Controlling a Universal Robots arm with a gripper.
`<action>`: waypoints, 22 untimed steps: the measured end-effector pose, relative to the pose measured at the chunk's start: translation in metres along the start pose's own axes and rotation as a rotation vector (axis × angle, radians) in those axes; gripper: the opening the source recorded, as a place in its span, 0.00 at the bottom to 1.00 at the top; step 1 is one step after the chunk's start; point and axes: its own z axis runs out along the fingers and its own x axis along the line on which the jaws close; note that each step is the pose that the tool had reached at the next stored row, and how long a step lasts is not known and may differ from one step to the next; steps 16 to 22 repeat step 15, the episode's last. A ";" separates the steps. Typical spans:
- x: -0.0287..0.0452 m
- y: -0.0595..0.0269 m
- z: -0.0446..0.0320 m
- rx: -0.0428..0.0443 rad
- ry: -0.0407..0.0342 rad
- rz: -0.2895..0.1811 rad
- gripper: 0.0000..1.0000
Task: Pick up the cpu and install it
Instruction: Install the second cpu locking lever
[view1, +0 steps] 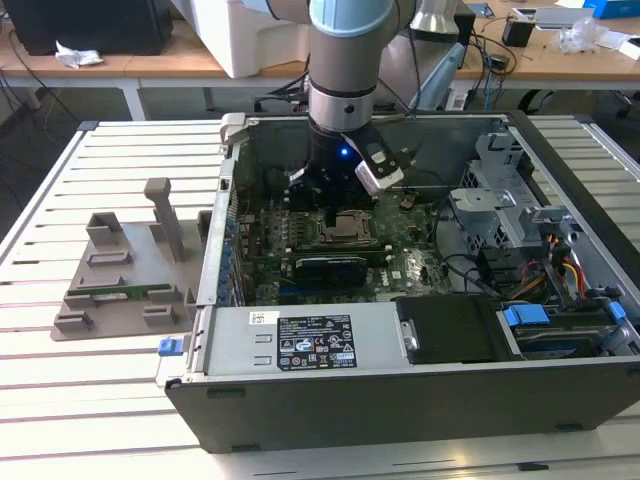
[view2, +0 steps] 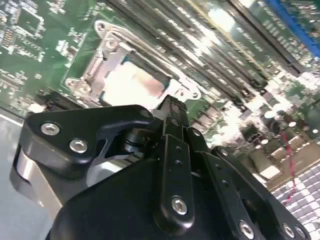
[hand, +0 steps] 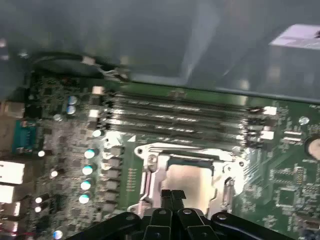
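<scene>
The cpu (hand: 191, 181) is a silvery square plate lying flat inside the metal socket frame (hand: 150, 172) on the green motherboard (hand: 280, 195). It also shows bright in the second wrist view, cpu (view2: 131, 84), framed by the socket bracket (view2: 102, 47). My gripper (hand: 173, 195) hangs just above the cpu's edge, its two black fingers pressed together with nothing between them. In the exterior view the gripper (view1: 333, 215) reaches down into the open computer case (view1: 420, 400) right over the socket (view1: 347, 231).
Memory slots (hand: 175, 112) run beside the socket. A power supply (view1: 300, 342) and drive bays (view1: 555, 325) fill the case's near side, with cables on the exterior view's right. A grey fixture (view1: 120, 280) holding a green stick (view1: 112, 295) lies on the slatted table.
</scene>
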 end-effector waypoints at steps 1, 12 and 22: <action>-0.0109 0.0080 -0.0104 0.0358 0.0164 0.002 0.11; -0.0092 0.0088 -0.0505 0.0399 0.0167 0.002 0.11; -0.0093 0.0088 -0.0506 0.0399 0.0167 0.002 0.11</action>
